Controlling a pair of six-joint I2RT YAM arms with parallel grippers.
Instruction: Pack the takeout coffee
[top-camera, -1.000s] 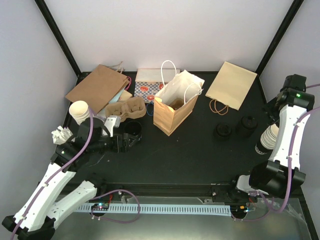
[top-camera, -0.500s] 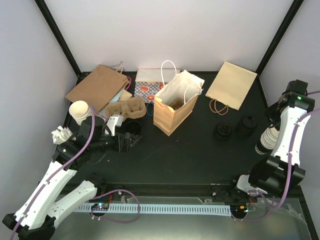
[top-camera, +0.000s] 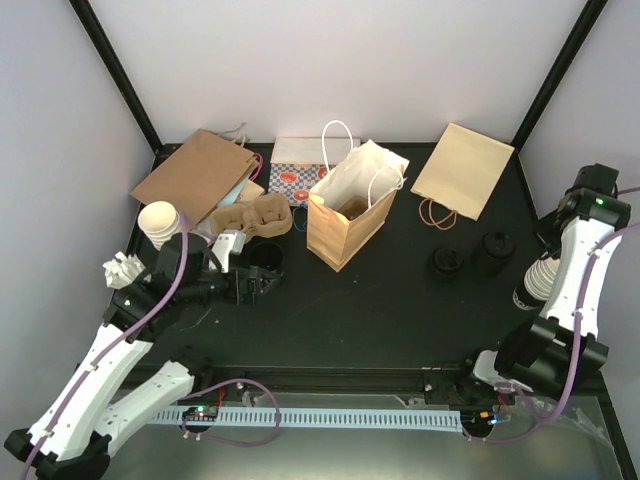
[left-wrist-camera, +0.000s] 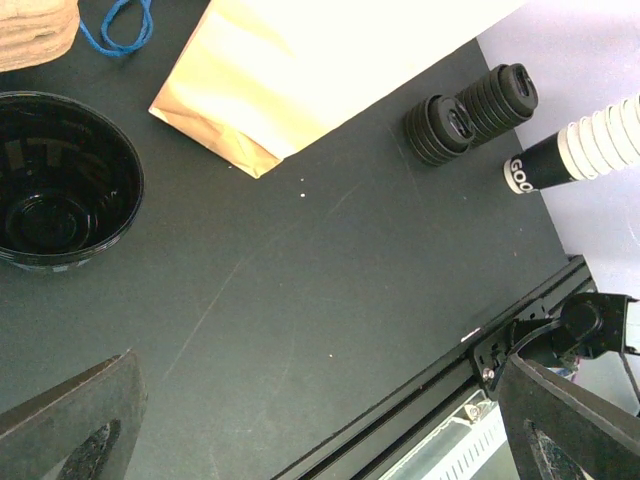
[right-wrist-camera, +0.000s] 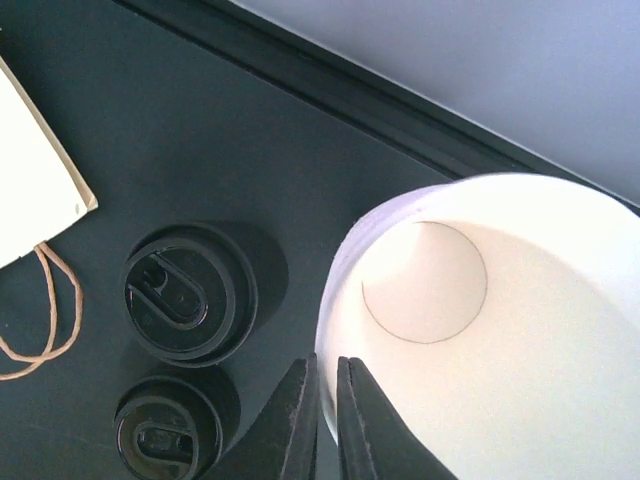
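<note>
**Top external view: left jaws wide beside the black cup, right jaws pinched on the white cup stack**

Top external: my left jaws stand wide open just on the near side of the black cup (top-camera: 268, 258). The cup sits upright on the worktop (top-camera: 390, 315), just beside the near edge of the cardboard tray (top-camera: 252, 218). To its right, across a narrow strip of bare worktop, stands the open paper bag (top-camera: 340, 225). From that bag's near side a broad bare stretch runs to the front rail. My right jaws sit at the top of the white cup stack (top-camera: 528, 288), hard by the worktop's right edge. Two black lid stacks (top-camera: 447, 262) stand just left of it.

Left wrist: my fingers (left-wrist-camera: 70, 430) sit at the bottom corners, far apart, with only bare worktop between them. The black cup, dark inside, is cut off by the left edge and lies ahead of the gap. The front rail (left-wrist-camera: 530, 335) crosses at lower right.

Right wrist: my fingers (right-wrist-camera: 300, 420) are nearly together, and the rim of the top white cup looks caught between them. The worktop's raised black edge (right-wrist-camera: 330, 90) runs close behind the cup.
</note>
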